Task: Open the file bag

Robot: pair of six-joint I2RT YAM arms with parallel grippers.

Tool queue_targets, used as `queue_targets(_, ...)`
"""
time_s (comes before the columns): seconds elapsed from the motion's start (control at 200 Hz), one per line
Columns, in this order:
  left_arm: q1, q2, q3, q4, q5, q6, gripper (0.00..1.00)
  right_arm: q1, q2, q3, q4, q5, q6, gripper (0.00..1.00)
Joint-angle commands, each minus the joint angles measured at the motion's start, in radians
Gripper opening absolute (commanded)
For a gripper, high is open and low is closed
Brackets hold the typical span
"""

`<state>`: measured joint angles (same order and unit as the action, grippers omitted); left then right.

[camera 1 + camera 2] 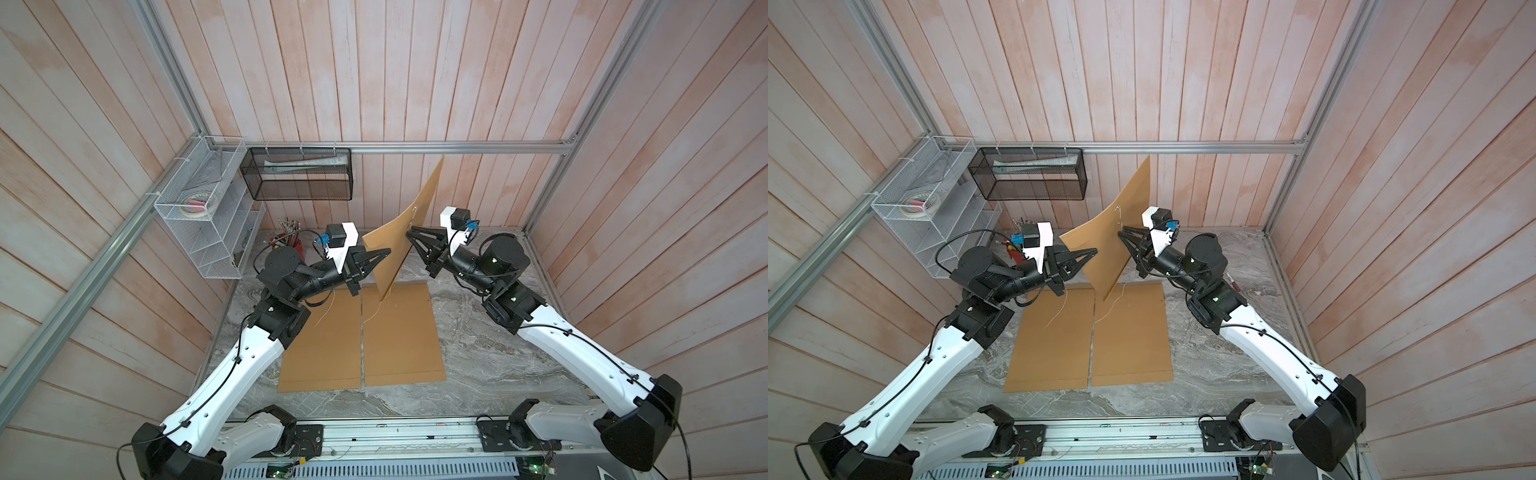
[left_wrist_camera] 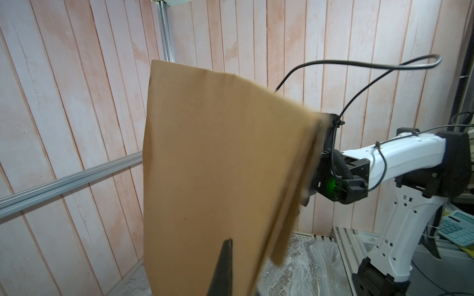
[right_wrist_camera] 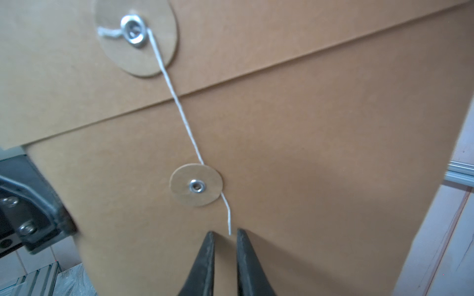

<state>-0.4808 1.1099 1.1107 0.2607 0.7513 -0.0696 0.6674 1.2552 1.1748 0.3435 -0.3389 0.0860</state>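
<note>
Bench (image 1: pixel 498 353) of grey marble carries a first flat bag (image 1: pixel 320 340) and a second flat bag (image 1: pixel 401 332), side by side just below the centre of both top views. Above their far ends the file bag (image 1: pixel 395 232) stands upright on edge at frame centre, bowed. Whether its lower corner touches the bench I cannot tell.

The left tool (image 1: pixel 388 251) comes in from the left of the frame, clenched on the file bag. The left wrist view shows one dark finger (image 2: pixel 225 256) against the brown sheet.

The right tool (image 1: pixel 409 232) faces the opposite side. In the right wrist view its jaws stand a narrow gap apart, grasping nothing. The white string (image 3: pixel 184 115) runs from the large disc (image 3: pixel 136 36) at upper left, under the rim of the small disc (image 3: pixel 196 185) at centre. Its loose end reaches just between the tips, unpinched.
</note>
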Motion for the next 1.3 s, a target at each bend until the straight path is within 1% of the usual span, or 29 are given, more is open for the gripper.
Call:
queue_targets(0.0, -0.008, 0.001, -0.002, 0.006, 0.019, 0.017, 0.00, 0.009, 0.006, 0.034, 0.027, -0.014, 0.011, 0.17)
queue_targets(0.165, -0.010, 0.001, -0.005, 0.009, 0.020, 0.017, 0.00, 0.009, 0.007, 0.037, 0.023, -0.011, 0.008, 0.14)
queue_targets(0.245, -0.011, 0.000, -0.005, 0.009, 0.021, 0.017, 0.00, 0.009, 0.010, 0.039, 0.020, -0.012, 0.006, 0.11)
queue_targets(0.415, -0.010, -0.005, -0.007, 0.010, 0.013, 0.021, 0.00, 0.009, 0.010, 0.039, 0.017, -0.004, 0.006, 0.00)
queue_targets(0.85, -0.009, -0.044, -0.056, 0.039, -0.039, 0.021, 0.00, 0.009, -0.017, 0.042, -0.008, 0.134, 0.018, 0.00)
queue_targets(0.97, -0.010, -0.046, -0.064, 0.040, -0.043, 0.021, 0.00, 0.009, -0.022, 0.047, -0.014, 0.141, 0.011, 0.00)
queue_targets(1.295, -0.009, -0.047, -0.085, 0.046, -0.054, 0.019, 0.00, 0.009, -0.040, 0.066, -0.031, 0.108, -0.003, 0.00)
